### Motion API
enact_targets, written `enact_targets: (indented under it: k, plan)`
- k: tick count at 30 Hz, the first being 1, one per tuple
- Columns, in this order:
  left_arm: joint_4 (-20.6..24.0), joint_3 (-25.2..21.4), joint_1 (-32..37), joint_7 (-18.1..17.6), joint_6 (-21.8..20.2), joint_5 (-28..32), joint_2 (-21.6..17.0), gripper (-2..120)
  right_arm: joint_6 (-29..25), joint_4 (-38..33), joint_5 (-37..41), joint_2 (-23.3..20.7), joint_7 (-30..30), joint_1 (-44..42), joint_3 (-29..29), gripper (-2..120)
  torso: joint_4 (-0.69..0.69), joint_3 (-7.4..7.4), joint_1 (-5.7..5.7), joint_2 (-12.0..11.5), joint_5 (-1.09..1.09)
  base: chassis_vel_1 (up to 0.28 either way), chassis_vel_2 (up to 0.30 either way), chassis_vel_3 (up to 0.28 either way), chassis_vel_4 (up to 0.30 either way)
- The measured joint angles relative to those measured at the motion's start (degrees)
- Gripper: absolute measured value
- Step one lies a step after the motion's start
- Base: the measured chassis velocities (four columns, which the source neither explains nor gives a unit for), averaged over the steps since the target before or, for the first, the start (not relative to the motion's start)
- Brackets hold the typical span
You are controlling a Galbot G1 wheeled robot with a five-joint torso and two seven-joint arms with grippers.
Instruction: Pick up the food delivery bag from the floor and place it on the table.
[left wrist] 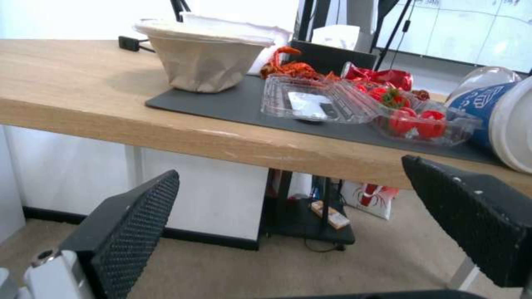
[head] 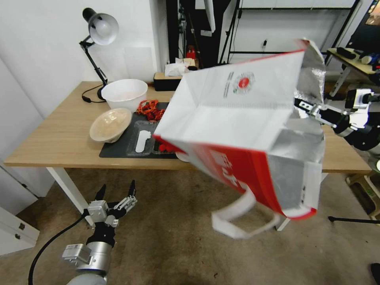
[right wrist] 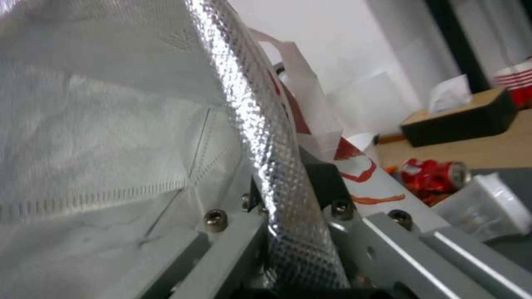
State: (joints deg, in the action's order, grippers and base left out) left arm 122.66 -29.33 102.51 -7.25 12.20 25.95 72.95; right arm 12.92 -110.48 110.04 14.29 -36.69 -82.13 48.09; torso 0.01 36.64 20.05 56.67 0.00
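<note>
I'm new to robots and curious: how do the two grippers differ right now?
The right gripper is raised at table height, its fingers shut on the foil-lined rim of the food delivery bag, which hangs tilted in the air. The left gripper sits at about table height in front of the table's edge, fingers open and empty. Both have dark fingers on silver-grey arms.

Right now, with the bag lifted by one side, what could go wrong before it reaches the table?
1. The right gripper pinches only the foil rim of the bag, which hangs tilted with its opening sideways; the rim could tear or slip, and any contents could fall out.
2. The table is crowded: bowls, a clear tray and a box of red fruit sit under the bag's path and could be knocked.
3. The left gripper hangs open off to the side, giving no support.
</note>
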Motion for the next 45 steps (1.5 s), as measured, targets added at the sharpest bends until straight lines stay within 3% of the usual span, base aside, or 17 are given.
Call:
enact_targets:
  k: [21, 28, 37, 38, 39, 41, 45]
  plan:
    - [-0.96, 0.40, -0.86, -0.14, 0.14, 0.58, -1.11, 100, -8.73, -3.89, 4.59, 1.36, 21.71, 1.31, 0.56, 0, 0.00, 0.00, 0.00, 0.00, 0.00, 0.000, 0.000, 0.000, 0.000]
    - [-1.13, 1.05, -1.60, -0.10, -0.13, 0.89, -1.70, 100, -13.26, -6.08, 4.67, 2.55, 34.09, 1.49, 0.94, 0, 0.00, -0.01, 0.00, 0.00, 0.00, 0.000, 0.000, 0.000, 0.000]
    - [-1.28, 1.17, -1.68, -0.08, -0.22, 0.91, -1.74, 100, -12.09, -7.62, 4.62, 2.72, 44.57, 2.45, 1.00, 0, -0.01, -0.01, 0.00, 0.00, 0.00, 0.000, 0.000, 0.000, 0.000]
    - [-1.35, 1.29, -1.75, -0.08, -0.22, 0.91, -1.74, 100, -11.05, -8.51, 5.29, 2.71, 49.56, 3.30, 1.00, 0, 0.00, -0.01, 0.00, 0.00, 0.00, 0.000, 0.000, 0.000, 0.000]
    - [-1.35, 1.29, -1.75, -0.08, -0.22, 0.91, -1.74, 100, -11.05, -8.51, 5.29, 2.71, 49.56, 3.30, 1.00, 0, 0.00, -0.01, 0.00, 0.00, 0.00, 0.000, 0.000, 0.000, 0.000]
    - [-1.65, 1.80, -1.98, -0.05, -0.22, 0.87, -1.76, 100, -10.38, -10.17, 5.70, 2.71, 56.38, 4.10, 0.85, 0, 0.00, 0.00, 0.00, -0.01, 0.00, 0.000, 0.000, 0.000, 0.000]
    - [-1.82, 1.98, -1.84, -0.02, -0.13, 0.59, -1.68, 100, -9.81, -11.50, 5.65, 2.91, 61.97, 5.29, 0.21, 0, 0.00, -0.01, 0.00, 0.00, 0.00, 0.000, 0.000, 0.000, 0.000]
